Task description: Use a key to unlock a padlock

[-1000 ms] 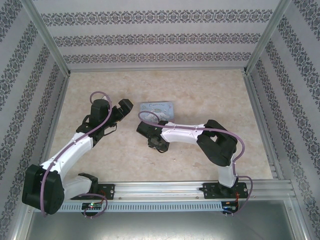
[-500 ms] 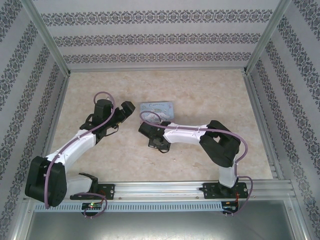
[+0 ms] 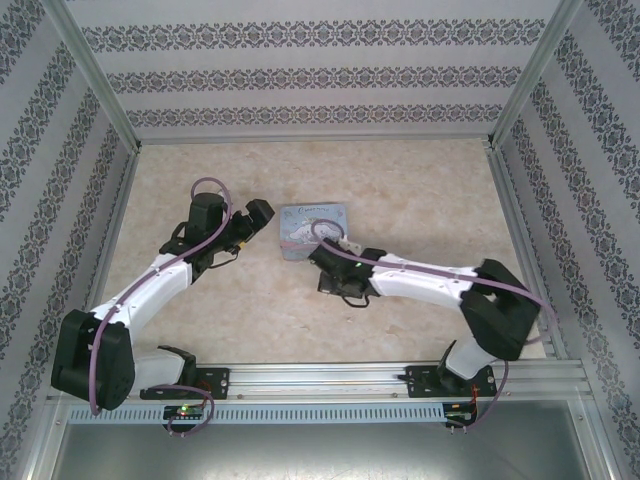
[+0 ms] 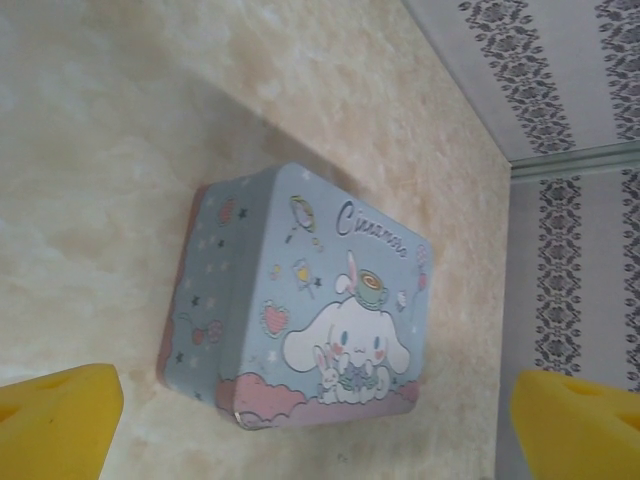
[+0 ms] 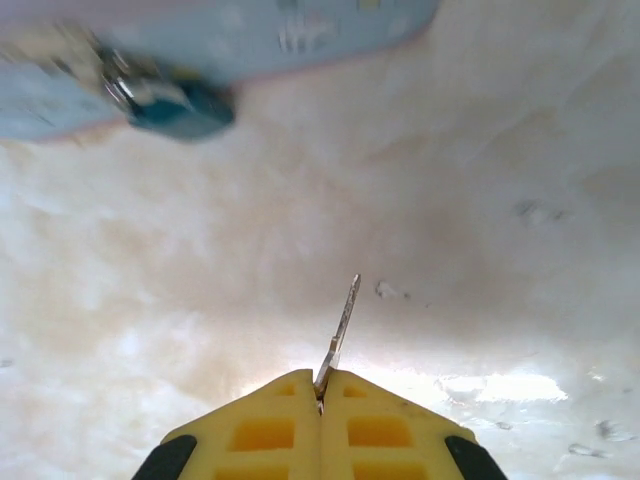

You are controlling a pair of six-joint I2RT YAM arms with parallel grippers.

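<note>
Nearest, at the bottom of the right wrist view, the right gripper (image 5: 320, 385), yellow jaws pressed together with no gap between them. Pinched there by its near end, the key (image 5: 340, 326): thin, silvery, its blade standing out past the tips and leaning slightly right over the pale marbled counter (image 5: 500, 250).

Farther in, up and to the left of the key's tip and well apart from it, the padlock (image 5: 180, 105). Blurred, with a dark bluish body and a glint of metal shackle on its left, hanging from the clasp on the near side of the pale blue tin (image 4: 310, 300).

Beyond, the tin itself, flat on the counter near its middle, lid up, printed with a white long-eared cartoon animal above pink clouds.

Just left of the tin from above, the left gripper (image 3: 258, 214), aimed at it, jaws spread wide and holding nothing. Yellow fingertips (image 4: 55, 420) at the bottom corners of the left wrist view, the tin between and beyond them.

At the far side, walls (image 3: 320, 75) papered in bands of dark floral pattern.
</note>
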